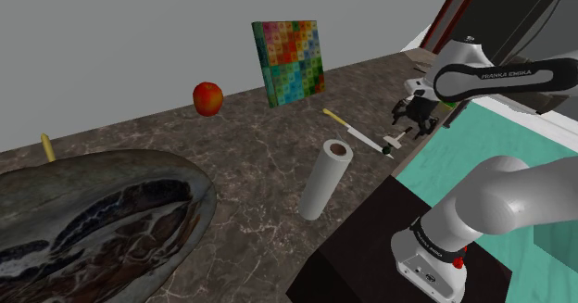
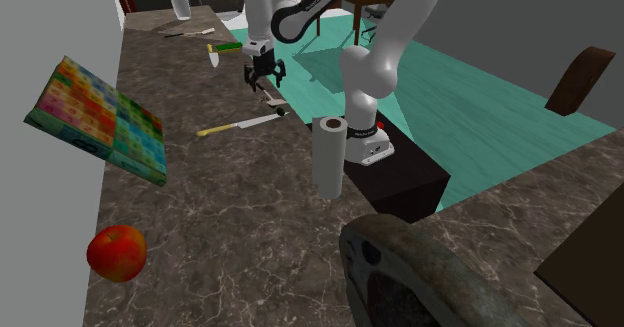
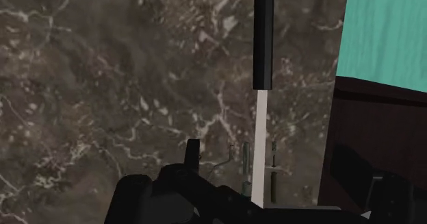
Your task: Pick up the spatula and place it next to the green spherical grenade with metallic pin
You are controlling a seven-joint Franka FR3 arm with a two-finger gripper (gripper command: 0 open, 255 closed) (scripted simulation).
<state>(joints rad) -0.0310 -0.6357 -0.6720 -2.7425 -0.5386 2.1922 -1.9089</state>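
Spatula (image 3: 261,99): slim black handle, narrow white shaft; tool (image 2: 265,83) spread apart, empty.

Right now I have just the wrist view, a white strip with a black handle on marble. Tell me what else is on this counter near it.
Observer: A long utensil with a yellow end lies close to it, toward the colourful checkered box.
Operator: Give me obstacles by the stand.
Observer: A white paper roll stands upright on the counter close to the stand.
Operator: Now report anything green.
Observer: A green object lies farther along the counter, past the end effector from the roll; what it is, I cannot tell.
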